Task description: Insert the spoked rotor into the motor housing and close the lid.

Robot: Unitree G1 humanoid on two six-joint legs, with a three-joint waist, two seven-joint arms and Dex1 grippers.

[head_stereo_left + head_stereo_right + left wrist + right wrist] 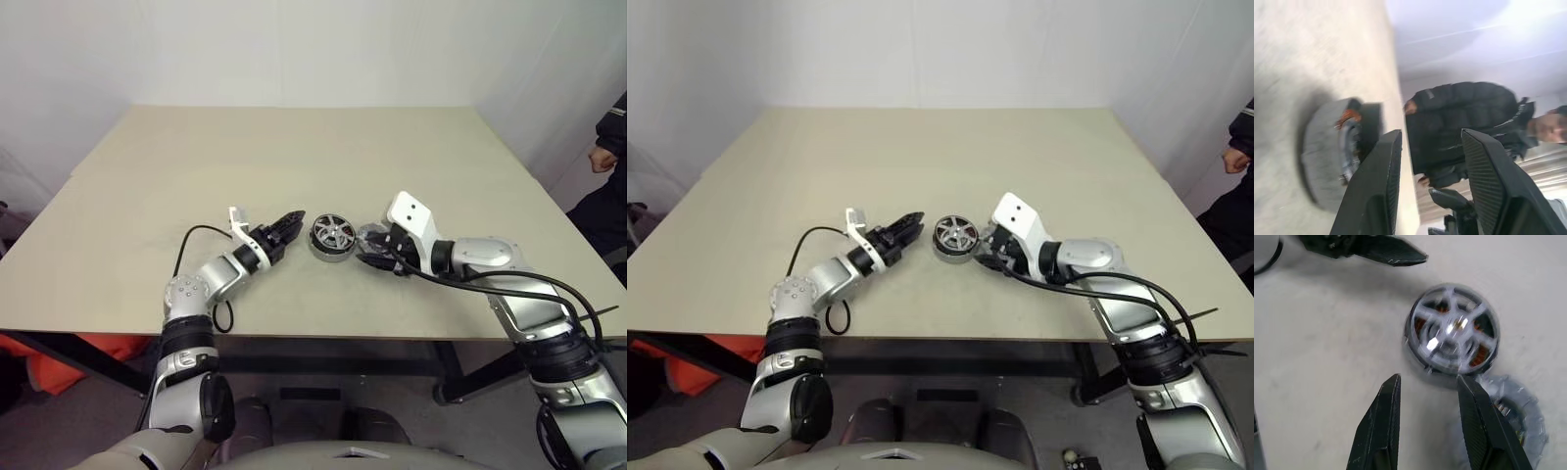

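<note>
The motor housing lies on the table between my two grippers. The spoked rotor sits in it, silver spokes up, with copper windings showing between them. A second round silver part, which looks like the lid, lies flat on the table against the housing's side, just outside one finger of my right gripper. My right gripper is open, its tips close to the housing with bare table between them. Pointing at the housing from the other side, my left gripper is open, its tips a short gap away and holding nothing.
The beige table has free room all around the parts. A black cable loops by my left forearm. A person in a dark jacket stands past the table's right edge.
</note>
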